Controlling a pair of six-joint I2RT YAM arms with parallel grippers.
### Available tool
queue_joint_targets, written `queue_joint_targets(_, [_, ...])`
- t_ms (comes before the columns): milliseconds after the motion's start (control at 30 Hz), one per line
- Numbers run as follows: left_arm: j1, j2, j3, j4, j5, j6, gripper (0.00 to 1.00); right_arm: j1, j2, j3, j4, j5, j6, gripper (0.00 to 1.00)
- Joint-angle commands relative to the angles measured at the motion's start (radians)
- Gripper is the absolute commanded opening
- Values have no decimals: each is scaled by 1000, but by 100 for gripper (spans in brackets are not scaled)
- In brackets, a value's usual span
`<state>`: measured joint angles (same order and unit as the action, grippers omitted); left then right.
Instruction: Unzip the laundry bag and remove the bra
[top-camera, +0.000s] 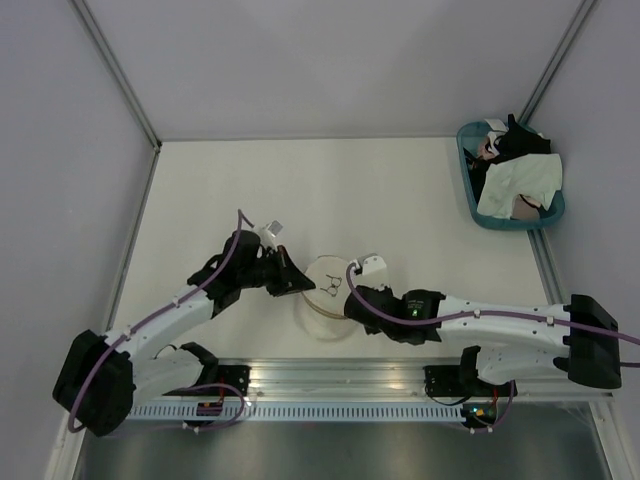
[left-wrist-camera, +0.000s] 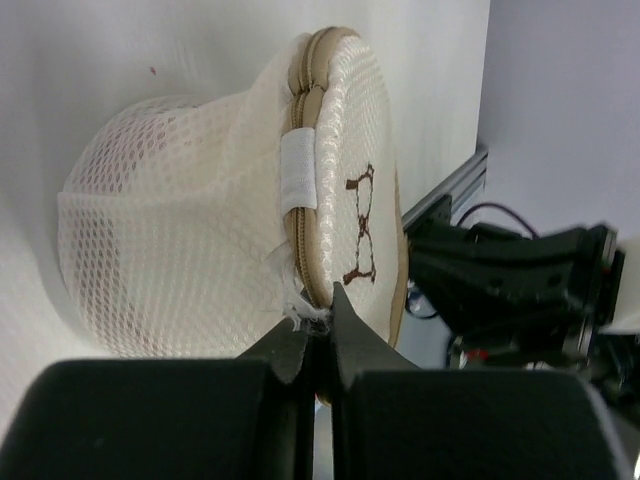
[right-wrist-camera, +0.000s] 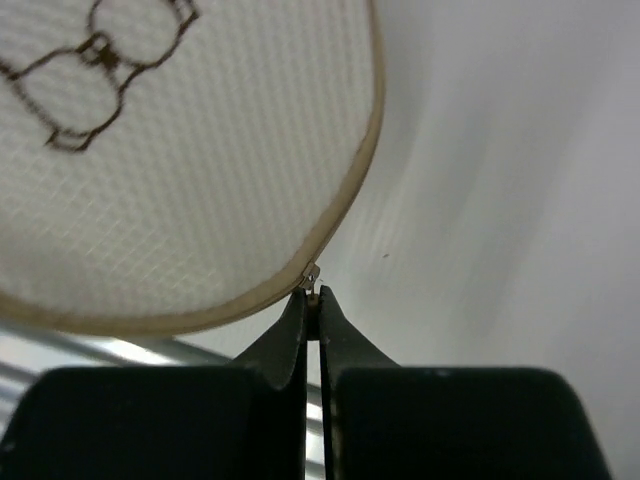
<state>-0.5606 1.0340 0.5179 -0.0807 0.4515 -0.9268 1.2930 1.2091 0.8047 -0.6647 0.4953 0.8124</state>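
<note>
Left hand (left-wrist-camera: 318, 325) and right hand (right-wrist-camera: 312, 300) each pinch laundry bag (top-camera: 322, 298) rim, opposite sides

On my overhead feed, a matte off-white table (top-camera: 350, 180) sits boxed in by plain pale-grey panels: a back wall (top-camera: 330, 60), a left wall (top-camera: 60, 150) and a right wall (top-camera: 605, 60). A left strut (top-camera: 115, 70) and a right strut (top-camera: 553, 60), thin grey metal, slant along the back corners. A silver aluminium rail (top-camera: 340, 375) edges the near side. I get soft, even light with faint shadows.
</note>
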Motion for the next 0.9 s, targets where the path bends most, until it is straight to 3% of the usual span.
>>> queue_joint_targets(0, [8, 105, 111, 26, 232, 210, 2, -102, 27, -2, -87, 117, -88, 0])
queue_joint_targets(167, [13, 225, 204, 10, 358, 324, 2, -263, 69, -10, 20, 78, -199, 0])
queue_joint_targets(300, [11, 389, 359, -68, 576, 428, 2, -385, 110, 25, 59, 78, -233, 1])
queue_joint_targets(400, [11, 515, 471, -218, 596, 549, 2, -403, 122, 66, 65, 112, -243, 0])
queue_joint_targets(533, [13, 584, 547, -297, 474, 600, 3, -403, 101, 103, 42, 118, -262, 1])
queue_joint_targets(567, [14, 578, 551, -288, 393, 589, 27, -403, 90, 105, 40, 117, -263, 1])
queue_joint_targets(600, [16, 572, 556, -281, 351, 580, 40, -403, 69, 105, 34, 115, -262, 0])
queue_joint_targets(633, [18, 545, 557, -277, 304, 560, 67, -405, 58, 102, 31, 115, -260, 0])
queue_joint_targets(667, [24, 528, 559, -275, 180, 545, 77, -405, 47, 96, 28, 115, -257, 0])
queue_joint_targets(733, [30, 459, 556, -289, 48, 498, 89, -403, 15, 87, 14, 115, -249, 0])
queue_joint_targets(867, [39, 280, 464, -320, -212, 373, 92, -405, -42, 57, -4, 101, -211, 0])
